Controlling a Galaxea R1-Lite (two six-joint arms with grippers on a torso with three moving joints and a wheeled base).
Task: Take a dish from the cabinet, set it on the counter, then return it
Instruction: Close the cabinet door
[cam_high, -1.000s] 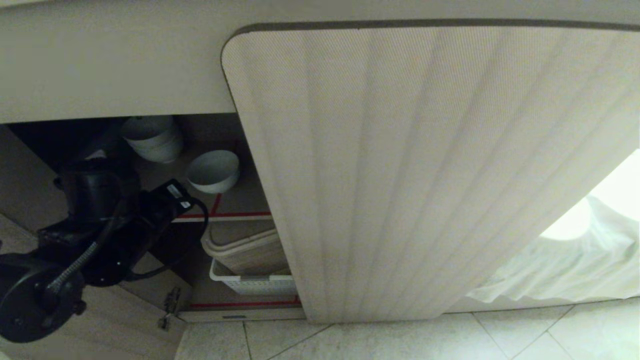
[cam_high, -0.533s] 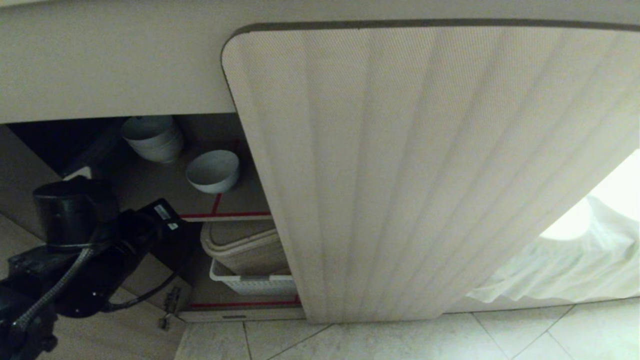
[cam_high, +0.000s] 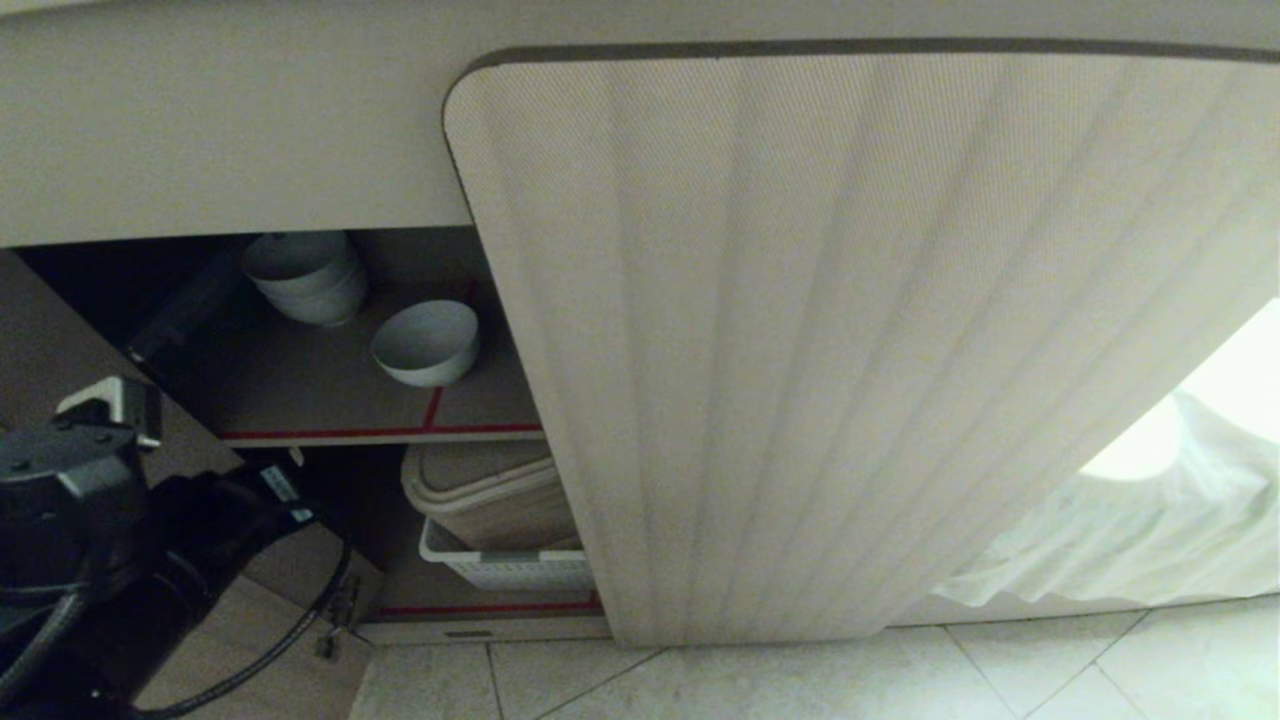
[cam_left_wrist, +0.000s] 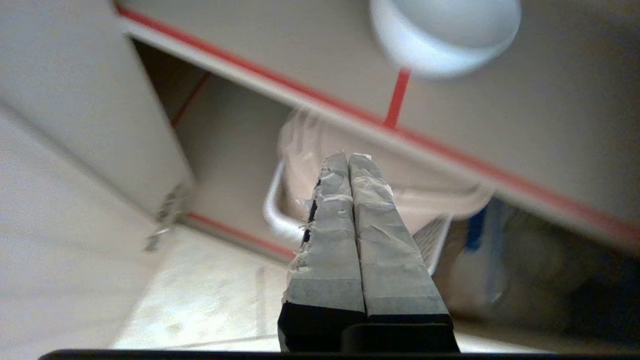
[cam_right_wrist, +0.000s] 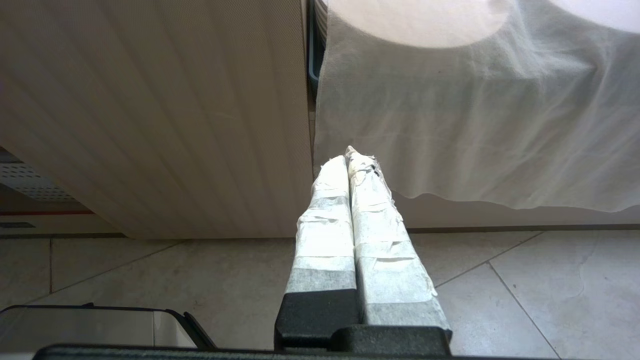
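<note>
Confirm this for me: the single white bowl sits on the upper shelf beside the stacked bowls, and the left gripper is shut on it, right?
Not quite. The dish does sit on the upper shelf beside the stacked bowls, but the left gripper is shut on nothing, well clear of it, as the left wrist view shows.

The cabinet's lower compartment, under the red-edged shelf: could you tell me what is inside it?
Under the shelf that carries the dish, a white slotted basket holds beige tray-like items. A blue item and some see-through things show further right, and the left part lies behind the robot's arm.
</note>
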